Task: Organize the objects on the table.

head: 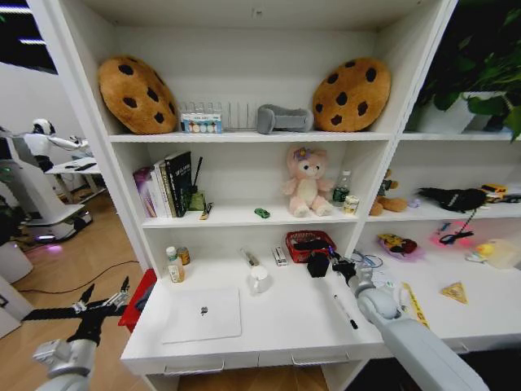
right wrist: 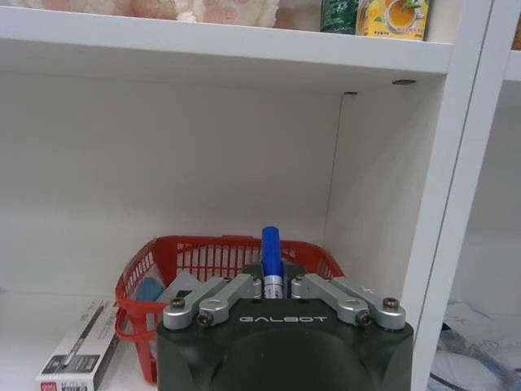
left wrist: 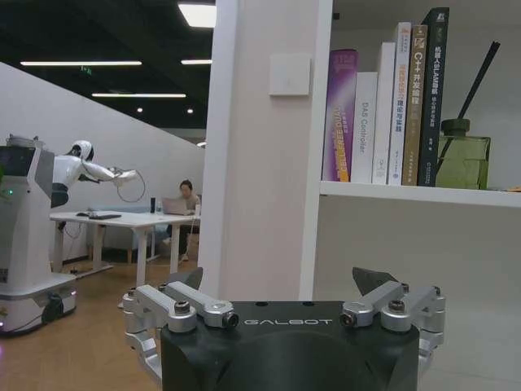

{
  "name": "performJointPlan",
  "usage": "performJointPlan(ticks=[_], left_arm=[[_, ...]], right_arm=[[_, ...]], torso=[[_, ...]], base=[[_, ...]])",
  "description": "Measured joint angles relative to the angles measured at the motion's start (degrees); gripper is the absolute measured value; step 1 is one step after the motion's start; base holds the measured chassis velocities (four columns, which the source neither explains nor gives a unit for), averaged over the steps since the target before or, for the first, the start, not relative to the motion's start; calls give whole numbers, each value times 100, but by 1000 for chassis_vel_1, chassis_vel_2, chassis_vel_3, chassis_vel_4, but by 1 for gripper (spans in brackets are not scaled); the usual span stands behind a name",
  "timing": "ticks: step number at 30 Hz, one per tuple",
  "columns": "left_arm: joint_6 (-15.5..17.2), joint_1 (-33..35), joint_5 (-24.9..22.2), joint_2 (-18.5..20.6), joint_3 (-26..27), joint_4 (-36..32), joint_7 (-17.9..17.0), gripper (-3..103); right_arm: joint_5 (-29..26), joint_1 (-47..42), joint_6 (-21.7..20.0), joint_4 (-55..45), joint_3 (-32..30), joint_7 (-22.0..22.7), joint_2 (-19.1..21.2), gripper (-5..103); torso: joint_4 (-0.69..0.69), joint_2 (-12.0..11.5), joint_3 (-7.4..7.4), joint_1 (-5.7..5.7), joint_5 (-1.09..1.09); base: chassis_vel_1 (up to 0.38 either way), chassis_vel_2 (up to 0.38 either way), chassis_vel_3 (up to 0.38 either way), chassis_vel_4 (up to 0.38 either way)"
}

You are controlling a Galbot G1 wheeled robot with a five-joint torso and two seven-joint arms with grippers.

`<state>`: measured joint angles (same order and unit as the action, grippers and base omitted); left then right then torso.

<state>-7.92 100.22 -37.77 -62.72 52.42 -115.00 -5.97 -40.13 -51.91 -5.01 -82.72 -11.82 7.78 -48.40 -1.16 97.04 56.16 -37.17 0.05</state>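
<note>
**Blue marker poised at the red basket**

Our right gripper [right wrist: 271, 287] is clamped on the blue marker [right wrist: 270, 247], just before the red basket [right wrist: 137, 269] at the back of the table [head: 277, 326]. We should carry it over the rim before releasing. Our left gripper [head: 104, 303] hangs wide open off the table's left end

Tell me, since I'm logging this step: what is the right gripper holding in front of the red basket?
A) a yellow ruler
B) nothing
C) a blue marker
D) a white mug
C: the right gripper is shut on a blue marker, its tip pointing up in front of the red basket.
</note>
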Motion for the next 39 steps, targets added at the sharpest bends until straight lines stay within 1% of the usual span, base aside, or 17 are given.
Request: performJointPlan(ticks=[2, 4, 5, 6, 7, 8, 10, 11, 13, 19, 32, 38, 39], left_arm=[[0, 2, 0, 0, 2, 0, 0, 100], [1, 3, 2, 9, 23, 13, 0, 100], [1, 3, 2, 9, 23, 13, 0, 100], [2, -1, 4, 44, 40, 26, 1, 100], [2, -6, -3, 109, 74, 28, 1, 100], [2, -6, -3, 109, 74, 28, 1, 100], [23, -9, -42, 138, 114, 18, -6, 100], [23, -9, -42, 138, 114, 18, -6, 100], [33, 14, -51, 130, 127, 0, -14, 100], [34, 60, -52, 100, 151, 22, -15, 100], [29, -12, -80, 85, 138, 98, -16, 100], [9, 29, -116, 90, 157, 119, -11, 100], [1, 49, -122, 96, 161, 120, -1, 100]], right_arm=[[-6, 28, 0, 20, 16, -1, -4, 11], [-117, 564, 0, 333, 290, -25, -73, 11], [-117, 564, 0, 333, 290, -25, -73, 11], [-145, 819, 7, 513, 464, -53, -102, 11], [-147, 1157, 35, 798, 709, -88, -181, 11], [-147, 1157, 35, 798, 709, -88, -181, 11], [-127, 1484, 70, 1140, 957, -124, -291, 11], [-127, 1484, 70, 1140, 957, -124, -291, 11], [-101, 1711, 133, 1468, 1182, -159, -376, 11], [-61, 1951, 230, 1880, 1453, -215, -486, 11], [-30, 2092, 349, 2231, 1612, -261, -651, 11], [-7, 2105, 359, 2237, 1622, -248, -704, 11], [-3, 2104, 350, 2213, 1629, -235, -710, 8]], torso=[[0, 0, 0, 0, 0], [0, 0, 0, 0, -2], [0, 0, 0, 0, -2], [0, 0, -1, 0, -3], [0, 0, 0, -1, 0], [0, 0, 0, -1, 0], [1, 0, 0, 0, -2], [1, 0, 0, 0, -2], [0, 0, 0, -1, 0], [0, 0, 0, 0, -1], [0, 0, 0, 0, -1], [0, 0, 0, 0, -1], [0, 1, 0, -1, -1]], base=[[0, 0, 0, 0], [0, 0, 0, 0], [0, 0, 0, 0], [0, 0, 0, 0], [0, 0, 0, 0], [0, 0, 0, 0], [0, 0, 0, 0], [0, 0, 0, 0], [0, 0, 0, 0], [0, 0, 0, 0], [0, 0, 0, 0], [0, 0, 0, 0], [0, 0, 0, 0]])
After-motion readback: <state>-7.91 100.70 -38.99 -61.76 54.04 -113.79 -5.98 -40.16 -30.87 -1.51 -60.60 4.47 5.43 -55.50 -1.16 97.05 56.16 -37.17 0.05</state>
